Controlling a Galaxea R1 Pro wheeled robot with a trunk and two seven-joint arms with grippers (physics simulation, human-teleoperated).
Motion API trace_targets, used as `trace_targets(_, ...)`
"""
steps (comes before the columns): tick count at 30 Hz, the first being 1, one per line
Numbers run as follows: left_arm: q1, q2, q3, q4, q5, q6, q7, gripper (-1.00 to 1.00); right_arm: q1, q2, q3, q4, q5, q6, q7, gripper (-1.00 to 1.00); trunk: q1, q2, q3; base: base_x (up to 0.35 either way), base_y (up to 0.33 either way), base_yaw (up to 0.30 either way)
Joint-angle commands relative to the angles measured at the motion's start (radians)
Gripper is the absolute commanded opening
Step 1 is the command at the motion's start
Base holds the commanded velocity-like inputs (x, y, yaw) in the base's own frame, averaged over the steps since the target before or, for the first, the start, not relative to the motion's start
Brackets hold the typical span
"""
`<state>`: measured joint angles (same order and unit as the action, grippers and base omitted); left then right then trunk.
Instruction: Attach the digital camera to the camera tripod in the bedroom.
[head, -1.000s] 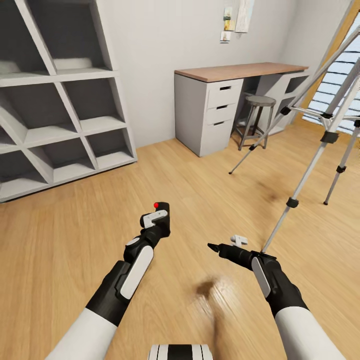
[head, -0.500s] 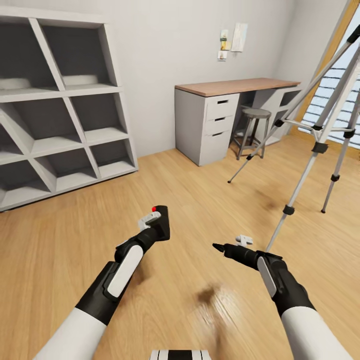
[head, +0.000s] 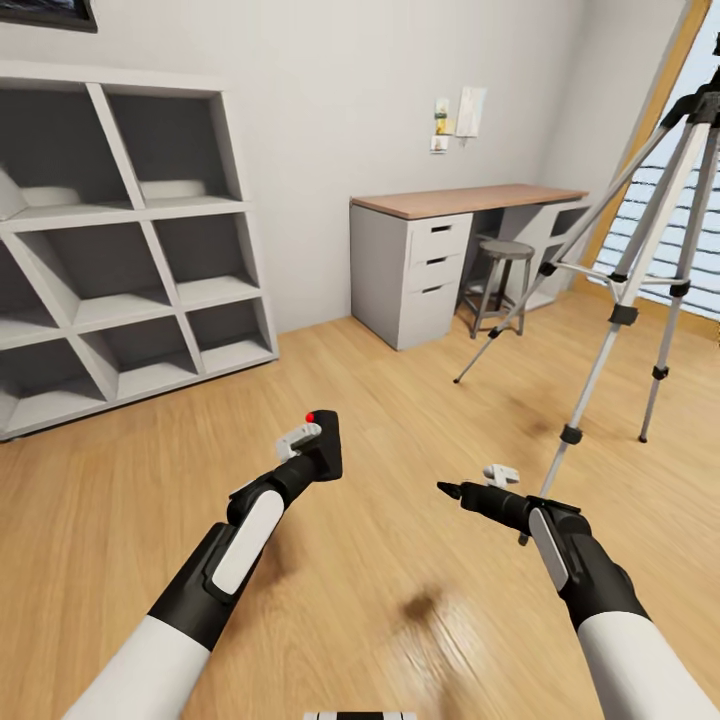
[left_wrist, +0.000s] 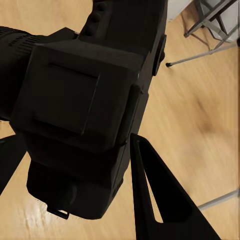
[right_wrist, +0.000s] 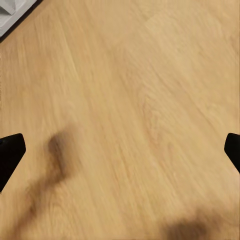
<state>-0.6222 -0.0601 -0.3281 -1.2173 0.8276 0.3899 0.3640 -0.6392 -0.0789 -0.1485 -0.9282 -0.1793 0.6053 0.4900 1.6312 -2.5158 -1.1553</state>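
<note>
My left gripper (head: 316, 447) is shut on the digital camera (head: 326, 448), a small black body with a red button on top, held above the wood floor at the middle of the head view. In the left wrist view the camera (left_wrist: 90, 100) sits close against the lens, with one dark finger (left_wrist: 155, 200) beside it. The camera tripod (head: 612, 318) stands at the right on silver legs, its black head (head: 706, 104) at the upper right edge. My right gripper (head: 474, 487) hangs open and empty just left of the nearest tripod leg. Its fingertips (right_wrist: 10, 152) stand wide apart over bare floor.
White cube shelves (head: 130, 270) line the left wall. A grey desk with drawers and a wooden top (head: 440, 250) stands at the back, a round grey stool (head: 500, 280) tucked beside it. A window with blinds (head: 690, 210) is behind the tripod. Light wood floor (head: 400, 400) spreads between them.
The head view has tilted upward, so shelves, desk and tripod sit lower in the picture and the tripod head now shows. Both arms keep nearly the same pose, camera still held.
</note>
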Motion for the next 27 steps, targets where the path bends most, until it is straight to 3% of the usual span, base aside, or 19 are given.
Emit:
trace_targets(1,-0.001,0.0,-0.001,-0.002,0.01,0.001,0.009,-1.0,0.0,0.0,-0.002,-0.001,-0.005,0.007,0.002,1.0,-0.001,0.0,0.003,0.0,0.0,0.0)
trace_targets(27,-0.001,0.0,0.0,-0.002,0.01,0.002,0.01,-1.0,0.0,-0.001,-0.002,-0.001,-0.004,0.01,-0.001,1.0,-0.012,0.006,0.104,0.0,0.0,0.0)
